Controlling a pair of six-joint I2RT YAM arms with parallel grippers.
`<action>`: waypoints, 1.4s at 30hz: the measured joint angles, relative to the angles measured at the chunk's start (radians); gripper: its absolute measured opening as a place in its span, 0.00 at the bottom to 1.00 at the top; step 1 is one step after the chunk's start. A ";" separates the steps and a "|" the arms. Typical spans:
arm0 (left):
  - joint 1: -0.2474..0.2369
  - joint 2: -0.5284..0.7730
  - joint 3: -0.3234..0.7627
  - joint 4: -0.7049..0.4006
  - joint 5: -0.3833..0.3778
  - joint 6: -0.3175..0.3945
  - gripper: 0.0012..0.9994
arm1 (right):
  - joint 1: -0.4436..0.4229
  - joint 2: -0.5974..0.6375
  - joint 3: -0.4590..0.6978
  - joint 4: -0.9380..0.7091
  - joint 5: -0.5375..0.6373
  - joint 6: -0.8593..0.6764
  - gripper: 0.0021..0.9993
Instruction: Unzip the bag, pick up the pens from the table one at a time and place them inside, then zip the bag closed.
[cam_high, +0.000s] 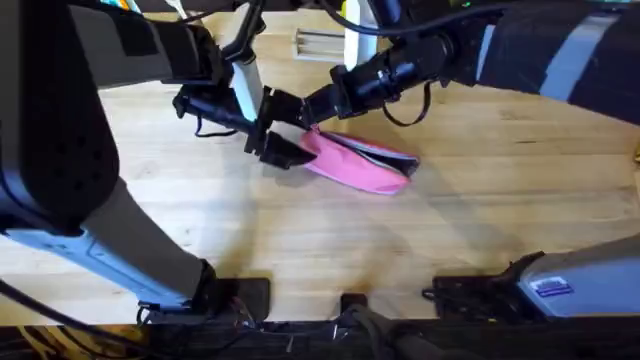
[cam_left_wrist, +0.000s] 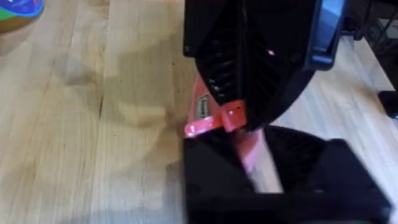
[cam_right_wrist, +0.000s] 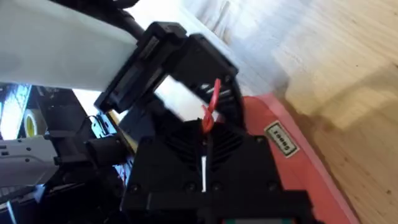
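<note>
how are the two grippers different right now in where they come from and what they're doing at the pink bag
The left gripper reaches in from the left side of the overhead view and sits at the very end of the bag. The right gripper crosses in from the upper right and meets that end from behind. In the right wrist view a red zipper pull sits at the right gripper's tips. Both are black and crowd the same end of the bag on the table.

Overhead camera high above arm bases, looking down and forward across the table. Both wrist cameras sit very close, sharing the bag end with overhead.
</note>
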 joint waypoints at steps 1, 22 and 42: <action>0.000 0.000 0.000 0.004 0.000 0.000 0.40 | 0.000 0.000 0.000 -0.001 -0.001 0.000 0.03; -0.003 0.000 0.000 0.002 -0.012 -0.001 0.04 | -0.083 0.000 0.034 -0.278 0.031 0.016 0.03; -0.031 0.000 0.000 -0.009 0.053 -0.005 0.04 | -0.355 -0.032 0.038 -0.479 0.153 0.125 0.03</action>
